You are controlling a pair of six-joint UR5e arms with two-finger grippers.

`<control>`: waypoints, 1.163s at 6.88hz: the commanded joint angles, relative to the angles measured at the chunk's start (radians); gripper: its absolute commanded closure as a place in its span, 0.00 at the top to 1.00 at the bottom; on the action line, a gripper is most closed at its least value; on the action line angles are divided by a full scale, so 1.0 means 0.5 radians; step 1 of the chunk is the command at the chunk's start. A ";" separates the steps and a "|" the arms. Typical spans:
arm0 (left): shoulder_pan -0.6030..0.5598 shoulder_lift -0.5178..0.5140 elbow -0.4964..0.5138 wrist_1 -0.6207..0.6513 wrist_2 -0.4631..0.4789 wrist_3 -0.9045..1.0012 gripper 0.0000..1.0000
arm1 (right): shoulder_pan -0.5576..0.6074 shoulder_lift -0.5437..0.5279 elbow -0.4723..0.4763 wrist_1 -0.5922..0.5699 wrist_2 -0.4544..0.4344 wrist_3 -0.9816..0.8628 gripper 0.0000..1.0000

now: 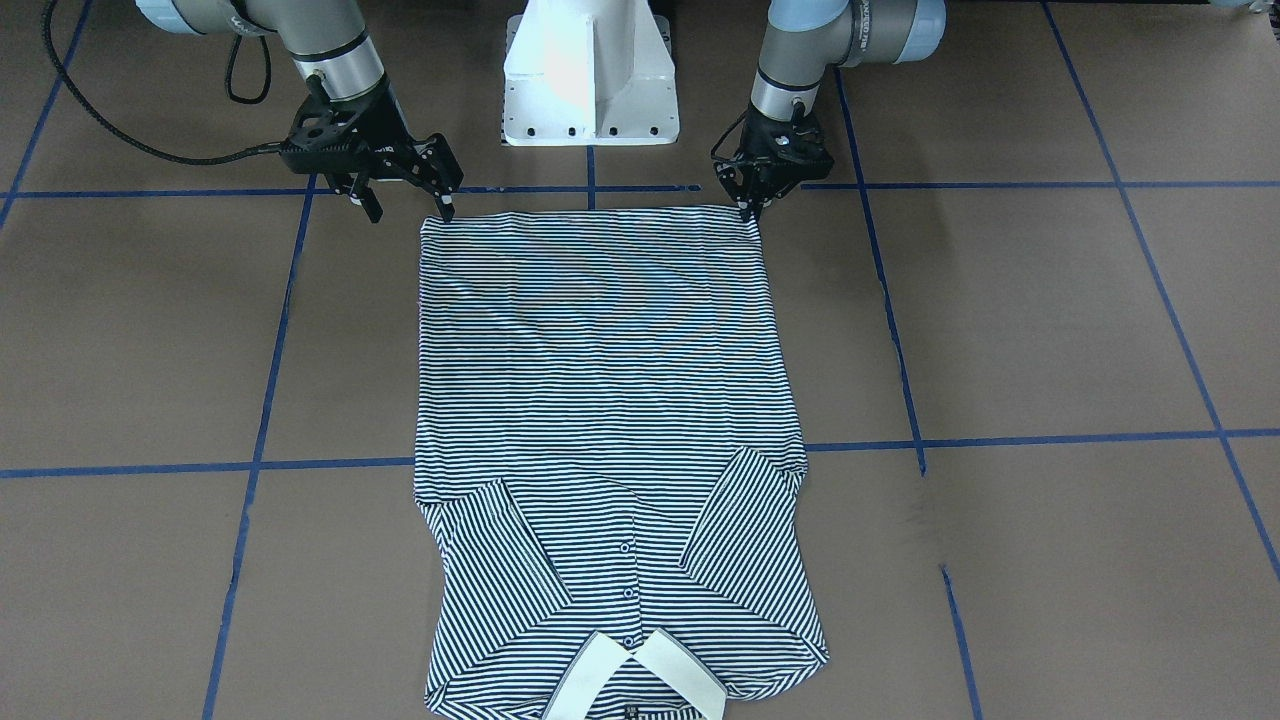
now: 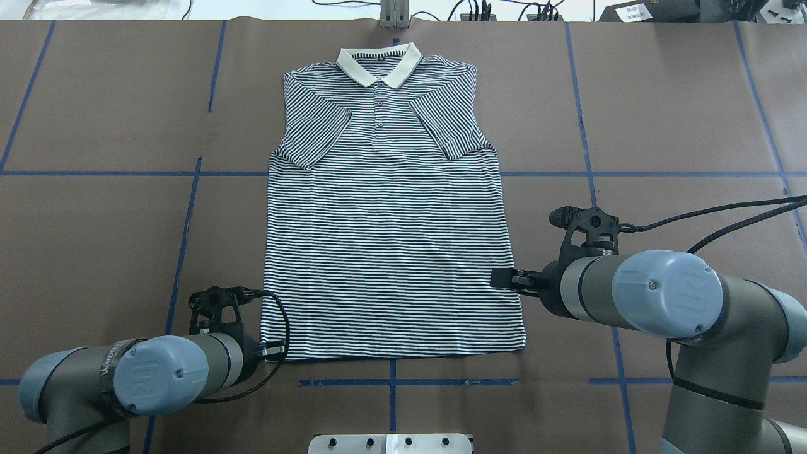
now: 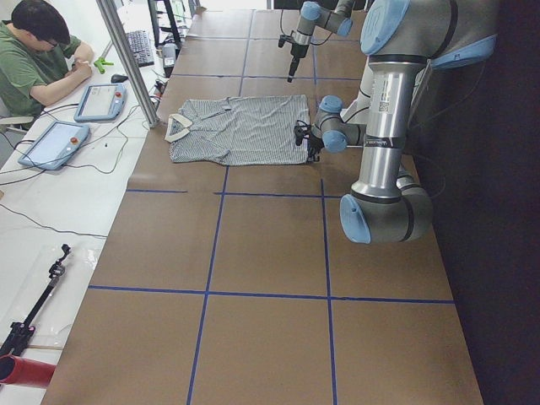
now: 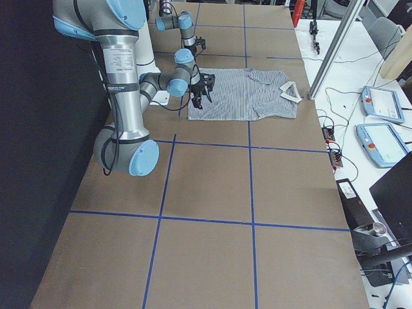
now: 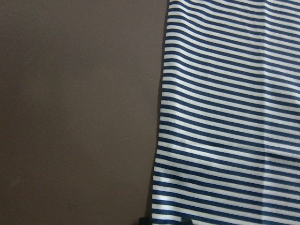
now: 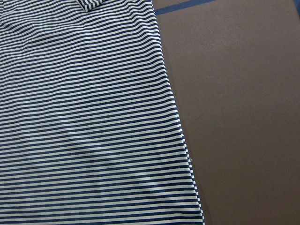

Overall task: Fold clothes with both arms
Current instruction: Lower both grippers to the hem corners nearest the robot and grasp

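The striped polo shirt (image 1: 600, 380) lies flat and face up on the brown table, sleeves folded in, with its cream collar (image 2: 378, 63) on the far side from the robot. It also shows in the left wrist view (image 5: 225, 117) and the right wrist view (image 6: 84, 117). My left gripper (image 1: 748, 208) points down with its fingertips together at one hem corner, low on the table. I cannot tell whether it pinches cloth. My right gripper (image 1: 405, 208) is open and empty, raised a little above the other hem corner.
The white pedestal base (image 1: 590, 90) stands behind the hem. Blue tape lines (image 1: 260, 400) cross the table. A side table with tablets (image 3: 97, 101) and a seated operator (image 3: 38, 51) lie beyond the collar end. A metal post (image 3: 126, 59) stands there.
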 commanded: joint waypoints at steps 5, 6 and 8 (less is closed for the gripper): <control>0.005 -0.018 -0.041 0.003 -0.006 0.003 0.00 | -0.287 0.004 -0.177 -0.028 -0.337 0.288 0.74; 0.005 -0.021 -0.044 0.000 -0.006 0.000 0.00 | -0.327 -0.002 -0.202 -0.028 -0.362 0.288 0.70; 0.002 -0.021 -0.044 0.000 -0.009 -0.003 0.00 | -0.377 -0.002 -0.221 -0.028 -0.402 0.304 0.70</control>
